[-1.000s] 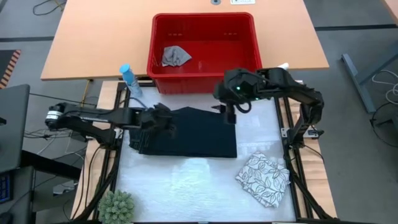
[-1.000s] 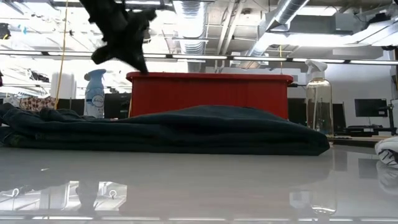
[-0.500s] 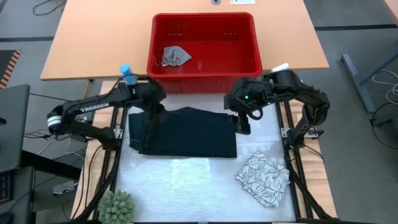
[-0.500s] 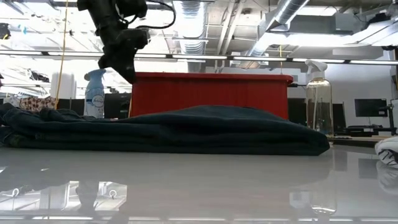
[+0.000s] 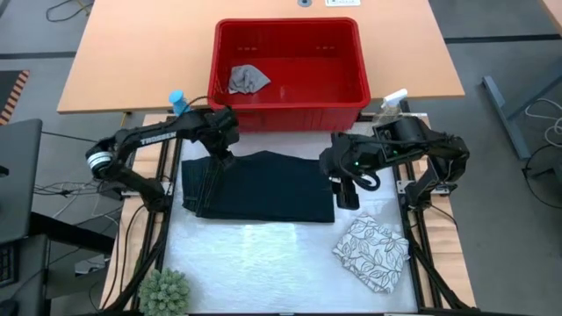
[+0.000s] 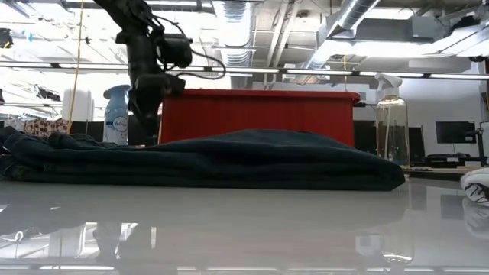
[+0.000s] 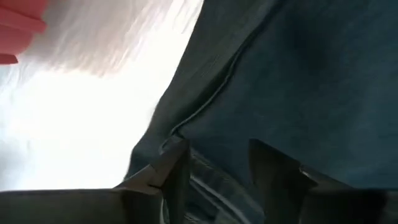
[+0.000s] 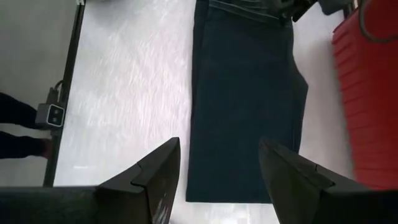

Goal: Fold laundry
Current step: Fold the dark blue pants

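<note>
Folded jeans (image 5: 263, 186) were judged heavy, limp; best gripped at the thick 9 o'clock edge. Left gripper (image 5: 225, 160) fingers were seen apart above the denim at 11 o'clock, right gripper (image 5: 345, 193) apart, empty, at 3 o'clock.

overhead, table-level and two wrist views, jeans (image 5: 263, 184) shared

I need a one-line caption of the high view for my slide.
Folded dark denim jeans lie on the white table; left hand at their far-left corner, right hand beside their right edge.
</note>
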`<state>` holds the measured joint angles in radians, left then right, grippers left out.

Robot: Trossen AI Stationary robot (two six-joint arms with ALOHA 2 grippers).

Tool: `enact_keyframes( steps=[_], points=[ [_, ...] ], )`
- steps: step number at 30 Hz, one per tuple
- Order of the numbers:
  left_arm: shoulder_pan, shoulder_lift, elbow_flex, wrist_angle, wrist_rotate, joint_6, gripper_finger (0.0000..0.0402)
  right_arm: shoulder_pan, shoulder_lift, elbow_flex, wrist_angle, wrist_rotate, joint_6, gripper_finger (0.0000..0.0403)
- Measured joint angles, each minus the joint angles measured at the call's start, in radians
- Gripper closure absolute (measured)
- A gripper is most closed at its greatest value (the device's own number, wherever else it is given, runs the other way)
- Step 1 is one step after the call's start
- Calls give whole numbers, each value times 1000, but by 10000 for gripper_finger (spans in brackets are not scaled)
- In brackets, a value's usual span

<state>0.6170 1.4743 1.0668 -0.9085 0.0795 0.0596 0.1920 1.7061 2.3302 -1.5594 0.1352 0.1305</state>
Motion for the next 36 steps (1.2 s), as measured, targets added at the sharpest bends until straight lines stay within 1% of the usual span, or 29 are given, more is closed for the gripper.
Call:
enact_keyframes(
  steps=[6,11,16,18,20,23,26,28,32,36],
  points=[
    [0,94,0,10,-85,84,247,24,0,0,-1,7,42,163],
    [0,158,0,13,-89,108,247,45,0,0,-2,48,49,163],
    [0,182,0,15,-90,124,251,58,0,0,-2,50,61,163],
    [0,180,0,12,-92,124,264,64,0,0,-3,56,63,163],
    [0,180,0,6,-98,124,285,67,0,0,-3,73,64,163],
    [2,180,0,6,-119,132,333,70,0,0,0,80,63,163],
    [2,180,0,13,-118,153,386,71,0,0,4,80,63,163],
    [2,180,0,16,-133,154,394,73,0,0,4,80,63,163],
    [1,171,0,-2,-200,153,399,73,0,0,4,80,63,163],
    [2,135,36,-102,-209,142,401,73,0,0,4,89,58,163]
  ],
)
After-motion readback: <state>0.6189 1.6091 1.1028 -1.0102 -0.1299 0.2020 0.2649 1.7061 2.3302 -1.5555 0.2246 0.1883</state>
